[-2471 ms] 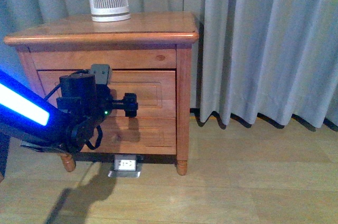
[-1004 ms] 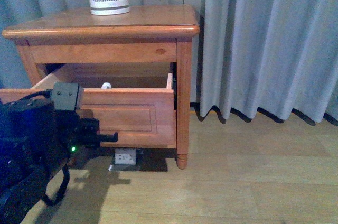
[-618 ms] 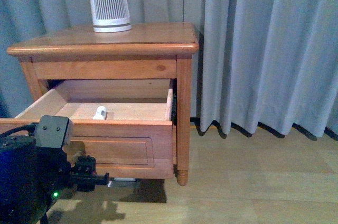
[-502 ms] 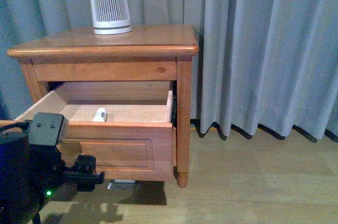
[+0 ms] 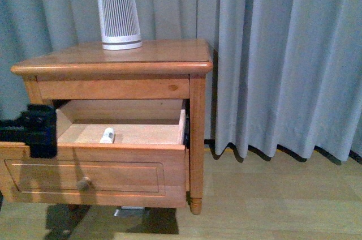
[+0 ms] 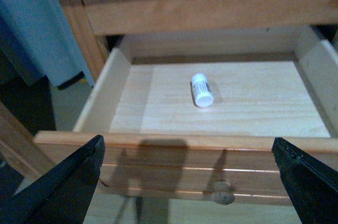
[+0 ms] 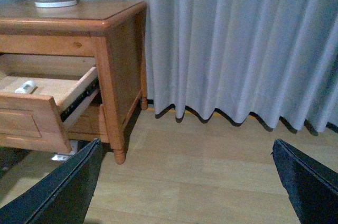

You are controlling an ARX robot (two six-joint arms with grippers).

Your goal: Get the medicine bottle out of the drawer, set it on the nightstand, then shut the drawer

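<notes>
**While the drawer [image 5: 93, 175] stands pulled out, the medicine bottle [image 5: 107, 135] lies inside it, untouched**

As the front cam looks on, the nightstand [image 5: 113, 61] sits left of centre w/ its upper drawer drawn well out toward us, pale interior showing. The small white bottle is on its side on the drawer floor, a bit left of the middle, clear of all four walls. The round wooden knob [image 5: 84, 183] is free, nothing on it.

Up top, a white ribbed tapered device [image 5: 119, 16] stands upright toward the back-left of the glossy surface. Grey curtain [image 5: 283, 53] hangs behind and to the right, wood floor [image 5: 283, 206] below.

Left arm [image 5: 35, 131]: a black block of it shows at the drawer's left front corner. Over to the left wrist cam. The left gripper [image 6: 187, 142] is spread wide, its dark fingers [image 6: 68, 182] far apart and gripping nothing. It looks down over the drawer's front edge, w/ the bottle lying between the two fingers' lines but well beyond them.

Right wrist cam: the right gripper [image 7: 186, 142] is also spread wide and empty. It's off to the nightstand's right side, over bare floor, well apart from the drawer. The bottle is just visible from here too, on the drawer floor.
</notes>
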